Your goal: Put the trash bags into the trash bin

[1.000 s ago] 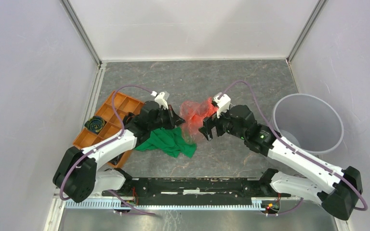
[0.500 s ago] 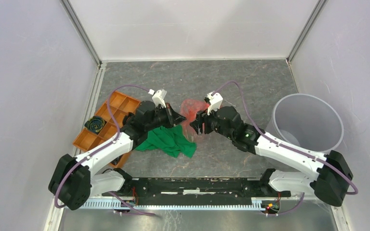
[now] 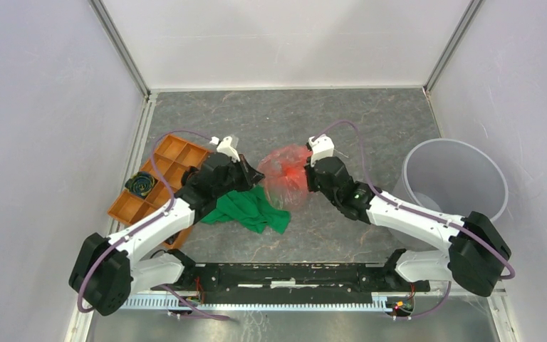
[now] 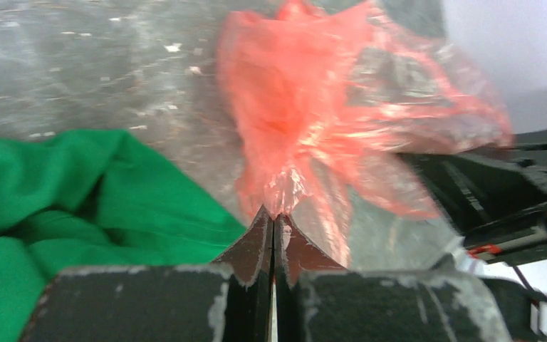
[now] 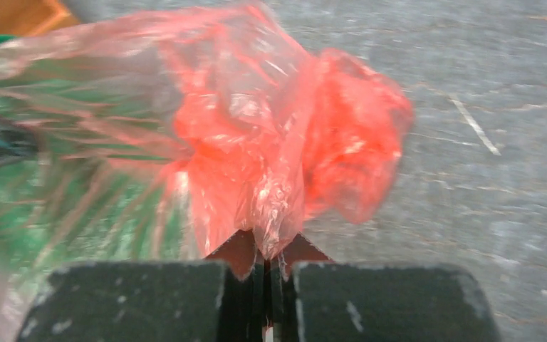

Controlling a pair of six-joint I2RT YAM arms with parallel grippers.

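A crinkly red-pink trash bag (image 3: 285, 173) hangs stretched between my two grippers above the middle of the table. My left gripper (image 3: 258, 174) is shut on its left edge; in the left wrist view the film (image 4: 306, 121) fans out from the pinched fingertips (image 4: 273, 217). My right gripper (image 3: 309, 174) is shut on its right edge, and the bag (image 5: 256, 142) bunches up from that pinch (image 5: 269, 253). The round translucent trash bin (image 3: 456, 182) stands at the right, well apart from the bag.
A green cloth (image 3: 251, 209) lies under and just near of the bag. An orange compartment tray (image 3: 158, 177) with a dark roll (image 3: 141, 184) sits at the left. Walls close in the table on three sides.
My right gripper moved down onto the bag and shut on it. The left gripper kept its hold and drew slightly left, so the bag now spreads out between the two.
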